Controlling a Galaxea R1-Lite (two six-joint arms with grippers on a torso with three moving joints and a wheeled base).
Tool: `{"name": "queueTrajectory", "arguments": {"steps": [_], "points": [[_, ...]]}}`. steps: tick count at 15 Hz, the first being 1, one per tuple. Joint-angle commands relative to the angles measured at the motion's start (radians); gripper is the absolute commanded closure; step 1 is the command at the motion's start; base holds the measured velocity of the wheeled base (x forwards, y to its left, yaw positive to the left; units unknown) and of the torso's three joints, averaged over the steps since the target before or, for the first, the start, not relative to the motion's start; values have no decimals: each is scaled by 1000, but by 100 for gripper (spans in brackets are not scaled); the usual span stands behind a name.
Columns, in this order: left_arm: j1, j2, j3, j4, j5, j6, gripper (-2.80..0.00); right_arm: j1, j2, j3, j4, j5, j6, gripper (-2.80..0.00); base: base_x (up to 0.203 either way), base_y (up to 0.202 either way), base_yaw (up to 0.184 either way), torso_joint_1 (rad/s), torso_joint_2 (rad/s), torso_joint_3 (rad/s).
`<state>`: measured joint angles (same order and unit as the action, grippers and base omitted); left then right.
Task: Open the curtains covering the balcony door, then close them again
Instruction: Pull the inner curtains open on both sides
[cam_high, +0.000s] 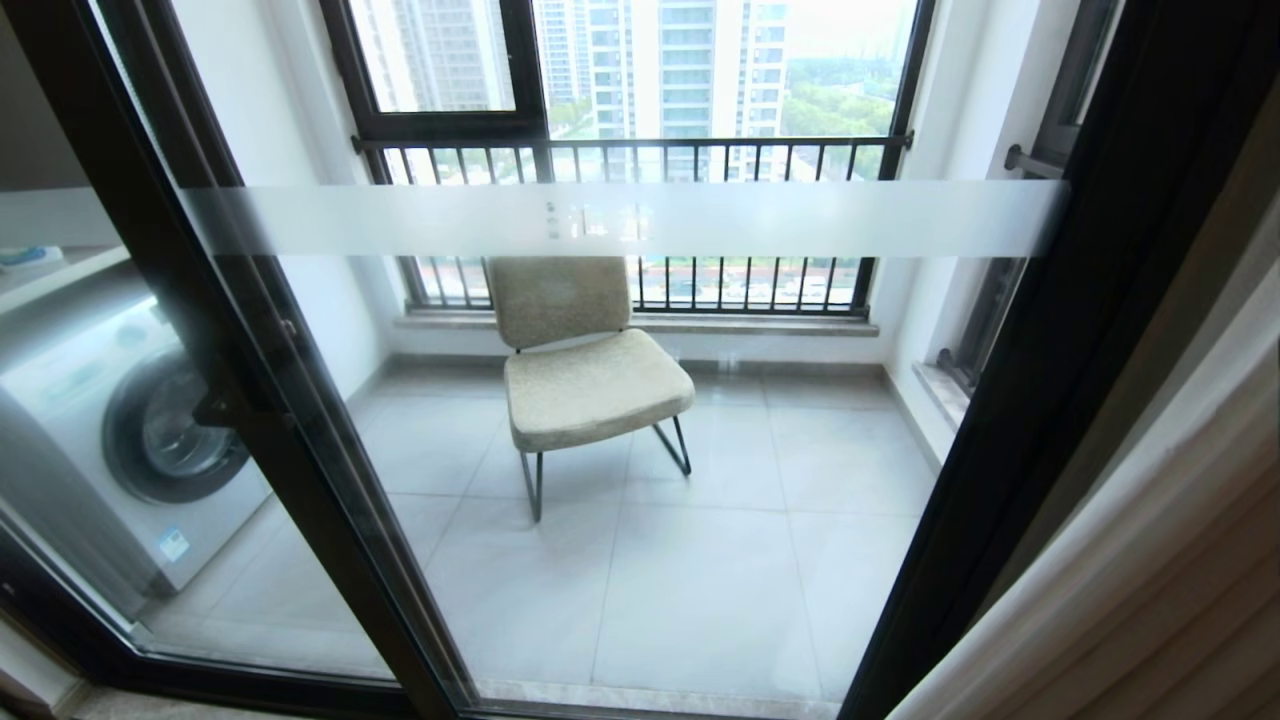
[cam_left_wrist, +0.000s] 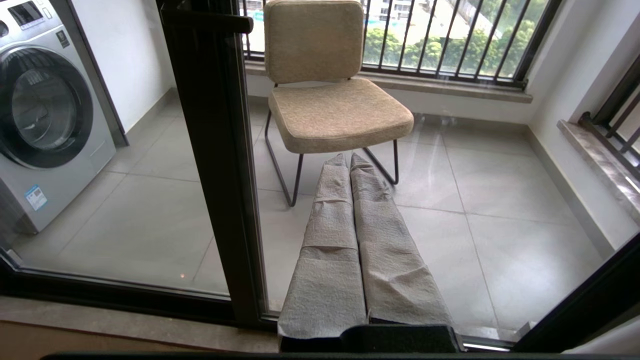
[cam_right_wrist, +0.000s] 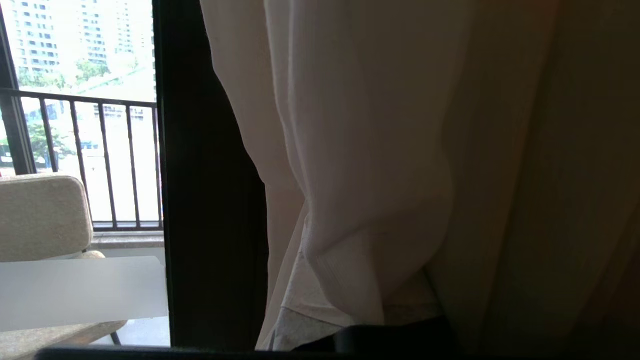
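The balcony door stands uncovered: black-framed glass with a frosted band. The curtains hang bunched at the right edge of the head view. In the right wrist view the white sheer drapes over my right gripper, with the thick beige layer beside it and the door's black frame on the other side. Its grey-wrapped fingers show only at their base and lie together, shut. Whether any fabric is pinched stays hidden. My left gripper is shut and empty, pointing at the glass low down. Neither arm shows in the head view.
Behind the glass a beige chair stands on the tiled balcony floor. A washing machine sits at the left. The outer window with its black railing closes the far side. A black door post rises close to my left gripper.
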<state>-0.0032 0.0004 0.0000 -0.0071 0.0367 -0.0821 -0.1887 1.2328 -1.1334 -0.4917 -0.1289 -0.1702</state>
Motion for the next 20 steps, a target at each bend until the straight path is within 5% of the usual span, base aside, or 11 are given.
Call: {"name": "queueTrajectory", "arguments": {"steps": [1,11,20], "points": [[0,0,0,-1,0,-1,0,-39,-22,-2,12,0,-1,0,0,0,0,0,0,0],[0,0,0,-1,0,-1,0,-267,-3,-24,48,12,16,0,0,0,0,0,0,0],[0,0,0,-1,0,-1,0,-630,197,-112,14,115,107,0,0,0,0,0,0,0]]}}
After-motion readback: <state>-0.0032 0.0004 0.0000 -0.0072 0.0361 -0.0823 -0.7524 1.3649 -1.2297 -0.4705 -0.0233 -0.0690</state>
